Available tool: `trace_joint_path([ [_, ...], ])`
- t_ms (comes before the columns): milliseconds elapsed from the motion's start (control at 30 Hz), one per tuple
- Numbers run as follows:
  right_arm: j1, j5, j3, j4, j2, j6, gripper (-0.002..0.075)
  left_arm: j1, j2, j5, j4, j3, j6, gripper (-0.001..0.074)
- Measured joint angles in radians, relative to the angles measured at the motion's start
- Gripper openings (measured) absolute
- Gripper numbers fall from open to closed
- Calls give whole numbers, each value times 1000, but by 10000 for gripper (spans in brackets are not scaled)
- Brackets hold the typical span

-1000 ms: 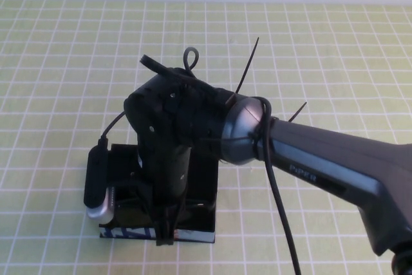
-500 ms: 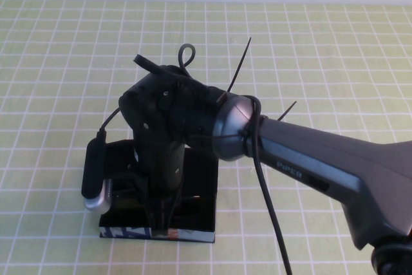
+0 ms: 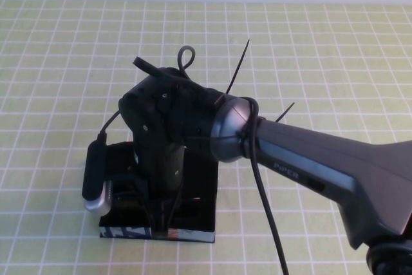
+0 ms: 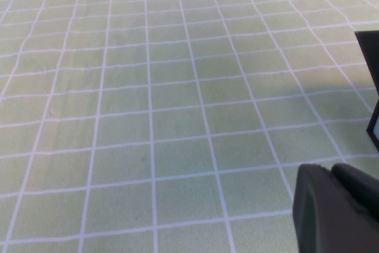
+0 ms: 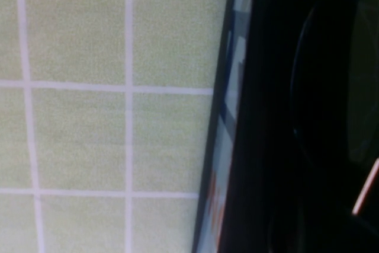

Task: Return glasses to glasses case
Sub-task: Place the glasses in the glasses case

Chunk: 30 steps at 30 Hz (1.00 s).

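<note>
Directly beneath the right gripper (image 3: pixel 164 220) sits the open glasses case (image 3: pixel 199 185), its patterned front edge just under the fingertips. Those fingers are nearly pressed together, apparently pinching the glasses (image 5: pixel 323 105), whose dark rim and lens show inside the case right beside them. Placement looks almost done; letting go and shutting the lid seem left. Off to the side, the left gripper (image 4: pixel 337 211) hovers over bare tablecloth (image 4: pixel 148 87), fully shut and empty.

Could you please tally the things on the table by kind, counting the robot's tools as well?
Glasses case: 1, open
Glasses: 1, inside the case, mostly hidden
Tools: 2, the right tool down in the case, the left tool apart from the case
Total: 4
</note>
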Motion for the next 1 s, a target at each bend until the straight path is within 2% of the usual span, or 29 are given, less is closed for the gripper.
trace_joint_path([
  [633,0,0,0,0,29,5,71,0,0,0,0,0,0,-4],
  [700,0,0,0,-2,29,22,108,0,0,0,0,0,0,-4],
  [867,0,0,-2,-26,29,73,258,0,0,0,0,0,0,-4],
  [1000,0,0,-23,-36,29,80,303,0,0,0,0,0,0,-4],
])
